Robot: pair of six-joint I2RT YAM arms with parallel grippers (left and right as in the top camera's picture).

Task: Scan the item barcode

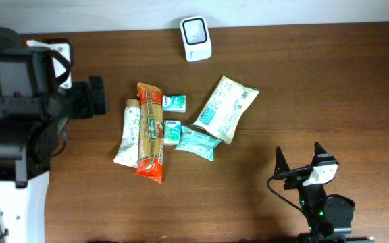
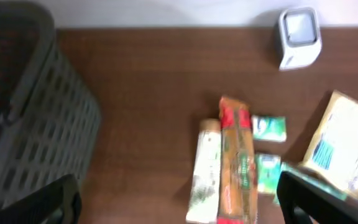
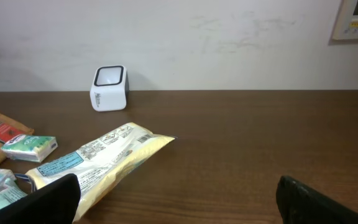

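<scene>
A white barcode scanner stands at the back of the table. In the middle lie the items: a white tube, an orange-red packet, two small green boxes, a teal packet and a pale yellow pouch. My left gripper hangs open above the table, left of the tube, holding nothing. My right gripper stands open near the front right, empty, with the pouch by its left finger and the scanner far ahead.
A grey slatted basket stands at the left, seen best in the left wrist view. The bulky left arm covers the table's left side from above. A white wall runs behind the table's far edge.
</scene>
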